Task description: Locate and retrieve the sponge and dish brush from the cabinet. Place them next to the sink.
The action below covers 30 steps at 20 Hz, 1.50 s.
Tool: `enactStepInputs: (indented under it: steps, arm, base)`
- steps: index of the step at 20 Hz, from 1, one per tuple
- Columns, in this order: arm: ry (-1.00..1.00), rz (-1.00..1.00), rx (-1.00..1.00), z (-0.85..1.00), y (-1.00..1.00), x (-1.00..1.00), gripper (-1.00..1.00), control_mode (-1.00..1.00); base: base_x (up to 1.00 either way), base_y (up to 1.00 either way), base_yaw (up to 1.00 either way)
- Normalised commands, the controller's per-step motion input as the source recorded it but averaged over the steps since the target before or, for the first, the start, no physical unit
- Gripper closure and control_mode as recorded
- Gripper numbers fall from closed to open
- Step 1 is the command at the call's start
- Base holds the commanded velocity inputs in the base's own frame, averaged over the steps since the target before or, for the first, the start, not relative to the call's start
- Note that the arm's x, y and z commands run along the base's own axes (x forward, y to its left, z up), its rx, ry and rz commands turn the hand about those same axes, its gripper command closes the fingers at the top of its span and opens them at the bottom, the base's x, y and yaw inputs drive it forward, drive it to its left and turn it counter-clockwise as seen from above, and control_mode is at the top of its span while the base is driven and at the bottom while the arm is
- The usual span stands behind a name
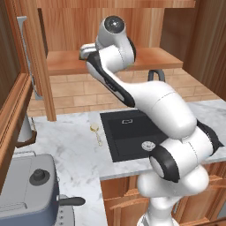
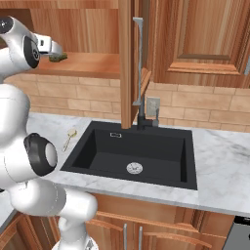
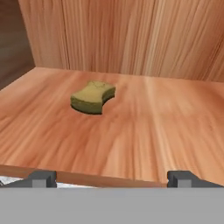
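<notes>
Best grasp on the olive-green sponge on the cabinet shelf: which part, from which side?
Grip the small olive-green and yellowish sponge across its pinched middle. It lies flat and alone on the reddish-brown wooden cabinet shelf, and its sides curve inward, likely the narrowest span. Come from the shelf's open front edge, where the open end effector sits, with room all around the sponge.

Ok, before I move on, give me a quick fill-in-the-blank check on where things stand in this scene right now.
1. The sponge lies on the shelf of the ____.
2. The dish brush lies on the marble counter, beside the ____.
3. The gripper faces the sponge with its jaws ____.
4. The basin's silver drain sits in its ____.

Missing words: cabinet; sink; open; floor
</notes>
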Motion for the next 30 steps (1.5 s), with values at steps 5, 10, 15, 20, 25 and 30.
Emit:
enactStepInputs:
  steps: [5, 10, 15, 20, 25, 30]
  arm:
    - [-0.07, 0.11, 0.0, -0.08, 0.0, 0.33, -1.0, -1.0]
    - [-0.13, 0.11, 0.0, -0.15, 0.0, 0.24, -1.0, -1.0]
    - [-0.06, 0.09, 0.0, -0.03, 0.0, 0.19, -1.0, -1.0]
    - [0.04, 0.01, 0.0, 0.01, 0.0, 0.1, -1.0, -1.0]
    - [0.0, 0.0, 0.0, -0.02, 0.0, 0.0, -1.0, -1.0]
    - [0.0, 0.0, 0.0, -0.19, 0.0, 0.06, -1.0, -1.0]
  base:
    - [0.0, 0.0, 0.0]
    - [0.0, 0.0, 0.0]
    - [0.0, 0.0, 0.0]
    - [0.0, 0.0, 0.0]
    - [0.0, 0.0, 0.0]
    - [0.0, 0.0, 0.0]
